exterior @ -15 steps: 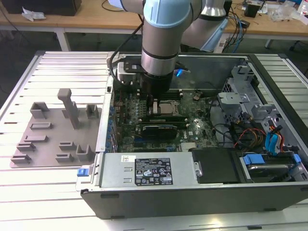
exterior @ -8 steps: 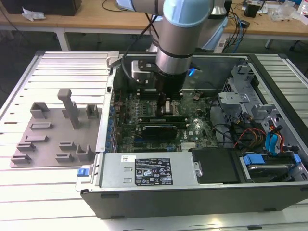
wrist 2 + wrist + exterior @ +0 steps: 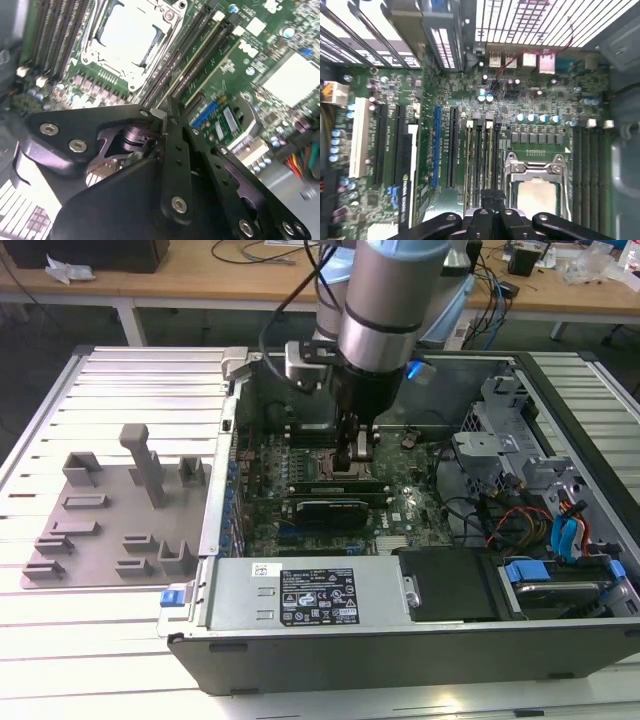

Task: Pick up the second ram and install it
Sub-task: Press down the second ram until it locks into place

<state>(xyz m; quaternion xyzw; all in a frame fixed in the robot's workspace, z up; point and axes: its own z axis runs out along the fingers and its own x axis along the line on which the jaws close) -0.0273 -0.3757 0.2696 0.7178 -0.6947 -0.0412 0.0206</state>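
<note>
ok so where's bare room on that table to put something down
The slatted table top is bare beyond the grey tray, up to the open computer case, and on the strip in front of the tray. Inside the case it is crowded: the gripper stands over the motherboard, cables on the exterior view's right.

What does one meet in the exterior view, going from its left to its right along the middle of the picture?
Grey tray → side wall of the computer case → green motherboard → the tool down at the memory slots → grey drive cage → blue cables.
</note>
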